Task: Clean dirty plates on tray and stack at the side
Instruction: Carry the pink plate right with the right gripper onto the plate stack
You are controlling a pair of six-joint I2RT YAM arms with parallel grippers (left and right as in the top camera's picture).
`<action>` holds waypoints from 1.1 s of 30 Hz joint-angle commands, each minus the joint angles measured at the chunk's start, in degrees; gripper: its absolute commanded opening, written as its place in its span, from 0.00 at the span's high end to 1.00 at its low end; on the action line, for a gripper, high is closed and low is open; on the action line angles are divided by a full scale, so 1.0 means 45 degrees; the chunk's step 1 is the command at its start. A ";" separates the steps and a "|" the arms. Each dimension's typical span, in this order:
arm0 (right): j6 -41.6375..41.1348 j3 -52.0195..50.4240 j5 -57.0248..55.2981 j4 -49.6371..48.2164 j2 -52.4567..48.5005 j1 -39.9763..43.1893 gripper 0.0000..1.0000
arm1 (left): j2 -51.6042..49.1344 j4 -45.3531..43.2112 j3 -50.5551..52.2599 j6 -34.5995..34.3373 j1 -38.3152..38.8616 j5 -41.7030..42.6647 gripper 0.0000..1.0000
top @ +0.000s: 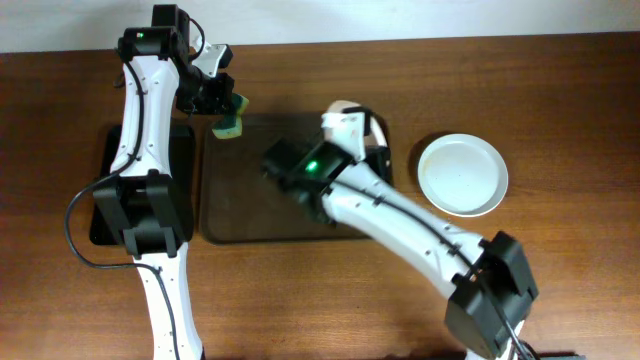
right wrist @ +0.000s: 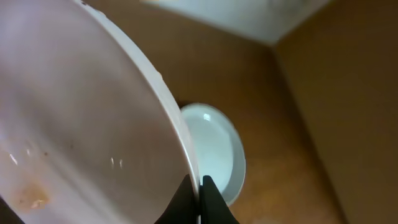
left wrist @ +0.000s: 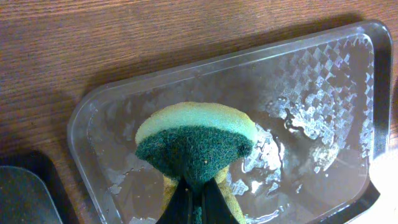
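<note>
My left gripper (left wrist: 198,198) is shut on a yellow sponge with a green scouring face (left wrist: 196,140). It holds the sponge (top: 232,120) above the far left corner of the tray (top: 240,215), whose floor shows wet and glossy in the left wrist view. My right gripper (right wrist: 199,190) is shut on the rim of a white plate (right wrist: 81,118). This plate is tilted up over the tray's far right part and has an orange-brown smear near its lower left. A pale plate (top: 462,174) lies flat on the table to the right of the tray (right wrist: 214,146).
A smaller black tray (top: 105,190) lies left of the big tray, under my left arm. My right arm (top: 400,215) crosses the big tray's right half. Wooden tabletop runs along the front, and a pale wall stands behind the far edge.
</note>
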State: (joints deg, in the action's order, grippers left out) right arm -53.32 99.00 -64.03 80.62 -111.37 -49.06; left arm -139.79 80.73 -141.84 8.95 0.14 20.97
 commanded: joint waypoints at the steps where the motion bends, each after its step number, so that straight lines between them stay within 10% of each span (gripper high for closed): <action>1: -0.1603 0.0238 -0.3002 0.0141 0.0253 -0.1214 0.96 | -0.0034 -0.0073 0.0087 -0.0117 0.0136 0.0049 0.99; 18: -0.2744 0.0243 0.0287 0.0228 0.0262 -0.1311 0.96 | -0.0034 -0.0301 0.0087 -0.0121 0.0209 0.0049 0.99; 25: -0.2623 0.0243 0.3779 0.0151 0.1885 0.1360 0.96 | -0.0034 -0.0306 0.0083 -0.0117 0.0209 0.0049 0.99; 33: 0.2171 0.0238 0.9418 -0.1792 0.4022 0.6586 0.96 | -0.0034 -0.0243 0.0087 -0.0112 0.0209 0.0044 0.99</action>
State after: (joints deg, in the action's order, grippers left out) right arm -51.44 99.20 -31.68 73.28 -96.16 -26.57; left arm -139.79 79.64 -141.84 8.95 1.06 20.97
